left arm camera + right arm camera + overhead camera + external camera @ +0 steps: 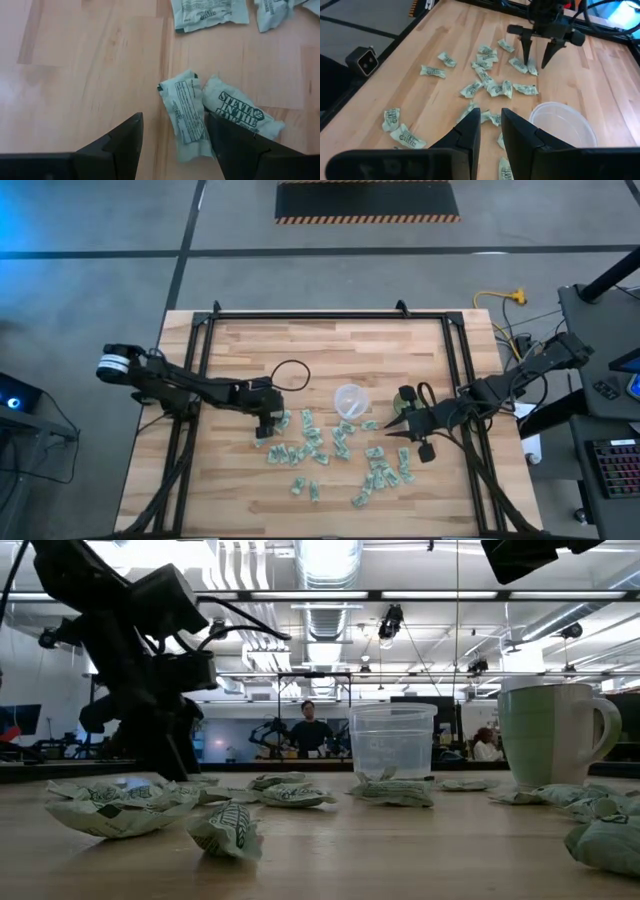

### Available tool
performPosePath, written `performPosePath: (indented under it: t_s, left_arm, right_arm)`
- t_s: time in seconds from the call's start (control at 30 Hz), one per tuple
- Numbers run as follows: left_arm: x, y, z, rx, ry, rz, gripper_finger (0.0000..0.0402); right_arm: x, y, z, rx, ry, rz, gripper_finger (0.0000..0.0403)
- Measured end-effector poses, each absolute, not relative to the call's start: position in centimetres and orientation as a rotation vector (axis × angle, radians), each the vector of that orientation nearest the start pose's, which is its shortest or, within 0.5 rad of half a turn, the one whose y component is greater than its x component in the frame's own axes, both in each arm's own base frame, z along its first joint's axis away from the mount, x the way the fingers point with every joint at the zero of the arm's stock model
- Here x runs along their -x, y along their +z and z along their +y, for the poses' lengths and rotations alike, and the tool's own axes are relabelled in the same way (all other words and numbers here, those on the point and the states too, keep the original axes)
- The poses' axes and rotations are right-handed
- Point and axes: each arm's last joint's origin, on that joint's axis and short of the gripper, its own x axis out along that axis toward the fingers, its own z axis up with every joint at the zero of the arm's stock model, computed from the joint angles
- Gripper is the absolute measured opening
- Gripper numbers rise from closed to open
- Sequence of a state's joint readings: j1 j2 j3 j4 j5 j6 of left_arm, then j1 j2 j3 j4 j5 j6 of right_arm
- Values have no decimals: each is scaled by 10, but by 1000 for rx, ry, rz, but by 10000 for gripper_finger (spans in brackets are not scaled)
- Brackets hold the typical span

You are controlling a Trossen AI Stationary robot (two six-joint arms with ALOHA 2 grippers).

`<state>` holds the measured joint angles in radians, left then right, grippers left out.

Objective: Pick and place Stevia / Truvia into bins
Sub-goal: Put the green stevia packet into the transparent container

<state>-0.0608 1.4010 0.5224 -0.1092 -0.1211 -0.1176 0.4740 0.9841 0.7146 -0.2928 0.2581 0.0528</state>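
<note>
1. I had the left claw (268,425) half open, low over the bench (240,490), straddling one Stevia sachet (184,121) at the pile's nine o'clock edge.
2. A second sachet (240,113) touched it beside one finger; closing might pinch both or skid one away.
3. My right claw (392,430), fingers nearly together and empty, waited between the clear cup (350,399) and green cup (405,398), at the pile's two o'clock.
</note>
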Motion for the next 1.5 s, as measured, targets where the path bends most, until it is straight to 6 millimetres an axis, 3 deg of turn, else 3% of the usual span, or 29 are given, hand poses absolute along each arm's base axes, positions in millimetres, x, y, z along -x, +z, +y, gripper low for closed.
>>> performPosePath:
  t_s: [0.13, 0.23, 0.53, 0.77, 0.97, 1.1, 1.23, 1.5]
  left_arm:
    - [-232, 130, -11, 23, 116, 988, 195]
    - [-232, 129, -11, 28, 110, 992, 165]
    - [-229, 137, -10, -8, 113, 965, 10]
    - [-239, 164, -8, -84, 173, 815, 12]
    - [-267, 197, -9, -204, 140, 479, 13]
    - [-284, 207, -11, -276, 131, 351, 13]
    - [-310, 209, -13, -308, 83, 320, 13]
    - [-367, 195, -17, -383, 33, 410, 13]
  right_arm:
    - [-187, 263, 88, 154, 197, 539, 68]
    - [-187, 261, 88, 157, 194, 545, 68]
    - [-187, 261, 88, 141, 188, 545, 68]
    - [-187, 261, 88, 140, 185, 545, 68]
    - [-188, 261, 88, 138, 180, 528, 68]
    - [-188, 258, 88, 141, 161, 517, 68]
    - [-187, 252, 87, 145, 160, 531, 68]
    - [-187, 243, 87, 119, 155, 523, 68]
